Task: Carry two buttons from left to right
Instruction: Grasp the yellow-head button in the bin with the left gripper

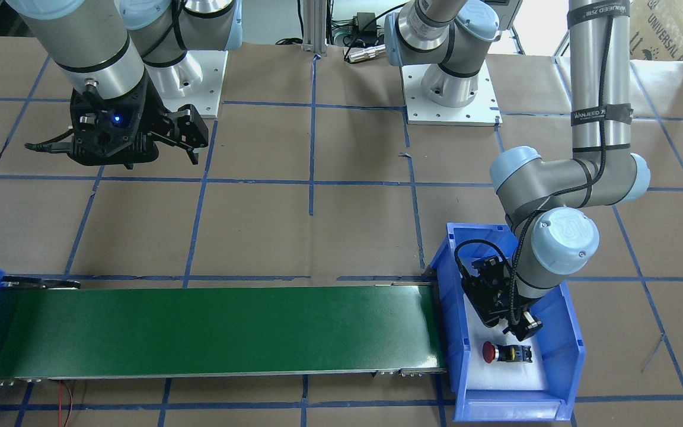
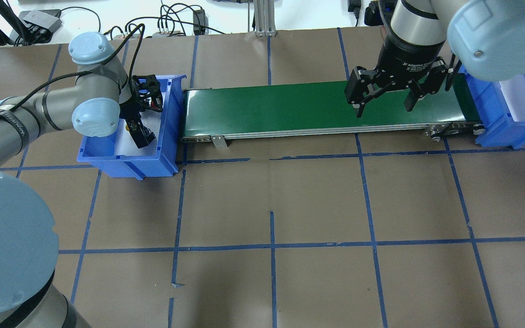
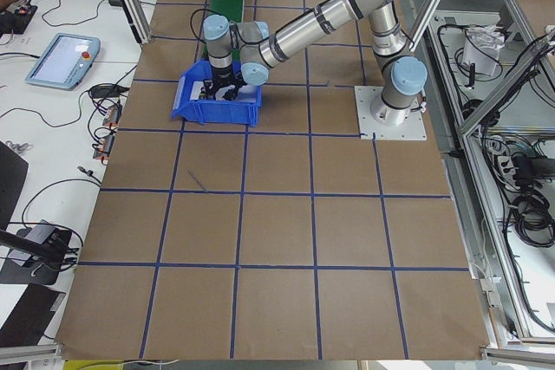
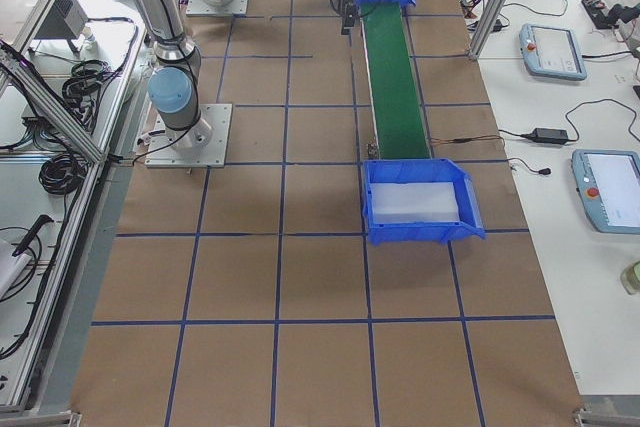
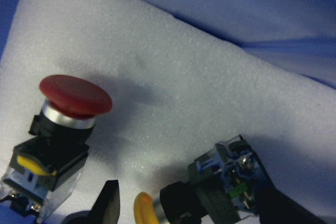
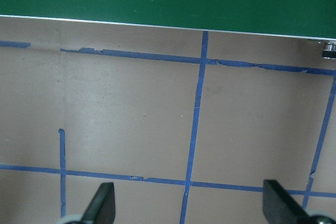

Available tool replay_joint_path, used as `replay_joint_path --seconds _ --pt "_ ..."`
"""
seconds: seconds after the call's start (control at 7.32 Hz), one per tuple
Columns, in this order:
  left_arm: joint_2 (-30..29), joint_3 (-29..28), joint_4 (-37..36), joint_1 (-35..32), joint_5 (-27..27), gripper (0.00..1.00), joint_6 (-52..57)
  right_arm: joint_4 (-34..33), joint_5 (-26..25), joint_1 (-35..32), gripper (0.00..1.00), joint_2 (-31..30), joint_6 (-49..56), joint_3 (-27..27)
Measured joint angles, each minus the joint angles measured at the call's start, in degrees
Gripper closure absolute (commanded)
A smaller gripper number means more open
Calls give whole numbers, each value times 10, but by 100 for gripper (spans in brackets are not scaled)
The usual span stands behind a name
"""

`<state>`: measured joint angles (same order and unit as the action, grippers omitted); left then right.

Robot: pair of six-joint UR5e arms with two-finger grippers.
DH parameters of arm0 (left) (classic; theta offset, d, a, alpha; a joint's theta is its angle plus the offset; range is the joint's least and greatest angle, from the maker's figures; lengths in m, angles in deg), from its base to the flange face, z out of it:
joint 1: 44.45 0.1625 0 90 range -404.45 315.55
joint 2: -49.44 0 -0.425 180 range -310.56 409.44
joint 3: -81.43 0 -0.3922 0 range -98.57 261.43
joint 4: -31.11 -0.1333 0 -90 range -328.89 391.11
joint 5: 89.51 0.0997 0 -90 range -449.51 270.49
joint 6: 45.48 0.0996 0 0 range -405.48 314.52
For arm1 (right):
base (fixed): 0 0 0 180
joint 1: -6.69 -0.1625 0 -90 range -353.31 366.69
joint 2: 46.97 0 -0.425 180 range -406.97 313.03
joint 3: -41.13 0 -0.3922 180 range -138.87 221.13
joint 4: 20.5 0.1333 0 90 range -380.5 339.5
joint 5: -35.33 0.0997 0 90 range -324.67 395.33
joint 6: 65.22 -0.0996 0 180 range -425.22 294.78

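The yellow-capped button lies on its side at the bottom of the left wrist view, cap to the lower left and contact base to the upper right. The red-capped button lies just beside it with its long axis across the frame, cap towards the conveyor belt. Both look light, rigid and hard. The domed caps seem slippery, so the black barrel or blocky base is probably the better hold. They rest on white foam in the blue bin at lower right of the front view. The left gripper straddles the yellow one, not yet closed. The right gripper hangs spread wide.
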<state>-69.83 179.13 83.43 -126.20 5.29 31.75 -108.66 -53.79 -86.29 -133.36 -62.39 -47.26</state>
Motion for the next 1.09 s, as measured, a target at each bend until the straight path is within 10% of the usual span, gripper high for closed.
replay_joint_path --seconds 1.09 --pt "18 -4 19 6 1 8 39 -1 1 0 0 -2 -2 -8"
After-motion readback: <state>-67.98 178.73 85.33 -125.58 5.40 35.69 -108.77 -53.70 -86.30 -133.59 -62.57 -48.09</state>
